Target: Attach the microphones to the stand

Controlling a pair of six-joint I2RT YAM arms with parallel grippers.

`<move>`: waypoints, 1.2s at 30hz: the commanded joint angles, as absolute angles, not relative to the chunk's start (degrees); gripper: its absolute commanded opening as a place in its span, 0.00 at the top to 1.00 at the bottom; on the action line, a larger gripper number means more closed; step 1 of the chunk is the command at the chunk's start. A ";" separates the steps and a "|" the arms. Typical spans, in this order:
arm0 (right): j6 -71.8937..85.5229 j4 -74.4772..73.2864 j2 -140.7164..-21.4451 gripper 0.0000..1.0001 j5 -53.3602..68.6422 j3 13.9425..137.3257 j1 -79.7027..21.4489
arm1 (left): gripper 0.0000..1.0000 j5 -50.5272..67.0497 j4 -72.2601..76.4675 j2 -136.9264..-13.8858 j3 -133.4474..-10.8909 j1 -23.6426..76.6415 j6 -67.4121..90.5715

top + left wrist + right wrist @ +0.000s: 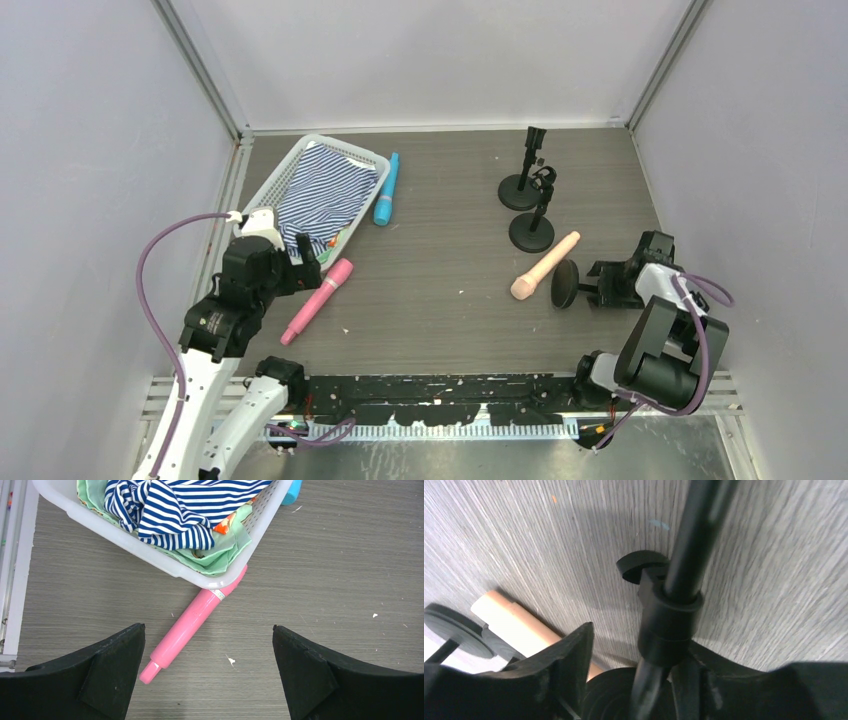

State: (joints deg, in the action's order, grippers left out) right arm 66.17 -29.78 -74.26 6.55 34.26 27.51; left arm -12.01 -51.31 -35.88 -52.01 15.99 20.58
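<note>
Right pincer [598, 283] straddles the toppled stand [565, 283] at its pole, gap at one finger, nothing gripped; left pincer [208, 627] gapes over the pink microphone [192, 625]; risk: an off-centre close swings the stand's base into the peach microphone [545, 266] just beside it on the bench [440, 290].

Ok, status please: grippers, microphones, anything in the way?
Left gripper open over pink microphone. Right gripper around tipped stand, grip unclear. Peach microphone, blue microphone flat on table, none mounted. Pink end against basket.
</note>
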 commanded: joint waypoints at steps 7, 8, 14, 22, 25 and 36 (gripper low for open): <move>63.13 -35.18 -64.30 0.72 -5.38 37.60 27.86 | 0.00 -12.32 -50.41 -35.68 -51.86 15.64 20.21; 62.79 -36.03 -63.03 0.79 -6.30 38.23 27.86 | 0.00 -12.31 -50.45 -35.68 -51.86 15.72 20.21; 61.70 -40.16 -56.06 0.99 -9.71 42.69 27.86 | 0.00 -12.04 -50.36 -35.59 -51.77 15.64 20.12; 53.92 -42.76 -50.16 0.99 -10.45 50.95 27.86 | 0.00 -11.60 -50.19 -35.51 -51.69 15.64 20.04; 49.82 -41.60 -48.75 0.99 -6.64 53.99 27.86 | 0.00 -11.68 -50.10 -35.29 -51.68 15.65 20.12; 41.70 -36.99 -43.17 0.99 7.54 64.14 26.76 | 0.00 -10.96 -49.76 -34.25 -51.51 15.64 20.30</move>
State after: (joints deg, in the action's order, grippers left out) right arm 45.30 -45.80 -46.65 1.34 58.65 27.46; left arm -11.97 -51.29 -35.22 -51.68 15.99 20.58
